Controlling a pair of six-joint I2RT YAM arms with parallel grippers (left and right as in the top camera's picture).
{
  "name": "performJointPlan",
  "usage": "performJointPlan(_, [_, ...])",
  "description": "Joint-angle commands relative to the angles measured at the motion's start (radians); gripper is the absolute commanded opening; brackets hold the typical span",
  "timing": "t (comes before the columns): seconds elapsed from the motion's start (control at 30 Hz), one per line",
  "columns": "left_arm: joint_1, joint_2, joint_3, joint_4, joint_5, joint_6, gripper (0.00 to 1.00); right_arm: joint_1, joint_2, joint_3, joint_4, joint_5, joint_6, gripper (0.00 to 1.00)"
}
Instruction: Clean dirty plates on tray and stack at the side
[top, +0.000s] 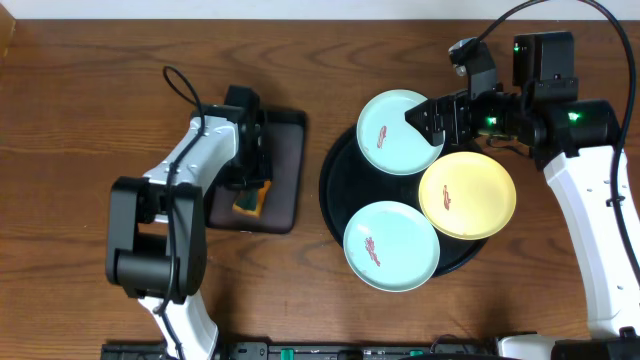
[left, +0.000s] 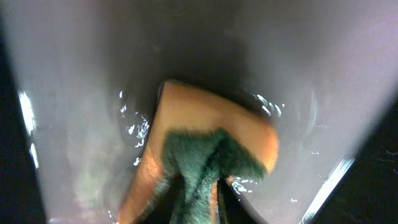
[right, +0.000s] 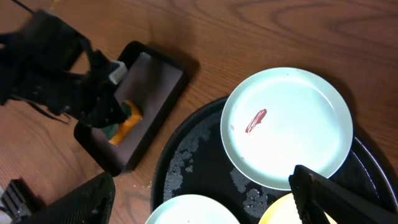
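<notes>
Fingers: left gripper opening at orange-green sponge in rectangular black tray, right gripper spread above pale turquoise round plate | step: fetching sponge | next: lift, wipe smear

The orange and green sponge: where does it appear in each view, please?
Overhead: the sponge lies left of centre.
Left wrist: the sponge fills the lower middle.
Right wrist: the sponge is at middle left.
Shared landmark: the small rectangular tray that holds it.
</notes>
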Motion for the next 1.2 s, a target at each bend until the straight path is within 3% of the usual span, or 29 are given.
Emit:
performJointPlan(0.0, [0.003,-0.129,0.046,-0.031,0.038,0.0,0.35,-0.006,-0.008,0.026,0.0,-0.019,0.009,0.88])
performJointPlan(0.1, [0.003,-0.172,0.045,-0.089,0.037,0.0,0.41,-0.006,-0.008,0.026,0.0,-0.019,0.009,0.88])
performJointPlan(0.27, [0.002,-0.159,-0.017,-0.16,0.037,0.045,0.41,-0.006,-0.008,0.026,-0.001,-0.019,0.009,0.88])
performJointPlan(0.57, [0.003,-0.137,-0.251,0.098,0.034,0.102,0.41,-0.006,-0.008,0.026,-0.001,-0.019,0.009,0.88])
performJointPlan(0.63, [0.003,-0.137,-0.279,0.154,0.035,0.101,0.34,-0.006,-0.008,0.026,-0.001,-0.019,0.009,0.88])
performJointPlan(0.73, [0.003,-0.138,-0.283,0.184,0.056,0.098,0.08,-0.006,-0.008,0.026,-0.001,-0.019,0.009,0.88])
performJointPlan(0.97, [0.003,-0.175,-0.198,0.143,0.11,-0.013,0.07,-0.006,-0.008,0.026,-0.005,-0.019,0.009,0.88])
performJointPlan(1.0, [0.003,-0.189,-0.185,0.142,0.109,-0.013,0.09,-0.006,-0.008,0.026,-0.005,-0.019,0.009,0.88])
performJointPlan(1.1, [0.003,-0.221,-0.167,0.146,0.109,-0.013,0.34,-0.006,-0.008,0.026,-0.004,-0.019,0.009,0.88])
performJointPlan(1.17, [0.003,-0.237,-0.167,0.157,0.103,-0.012,0.41,-0.006,-0.008,0.026,-0.004,-0.019,0.009,0.88])
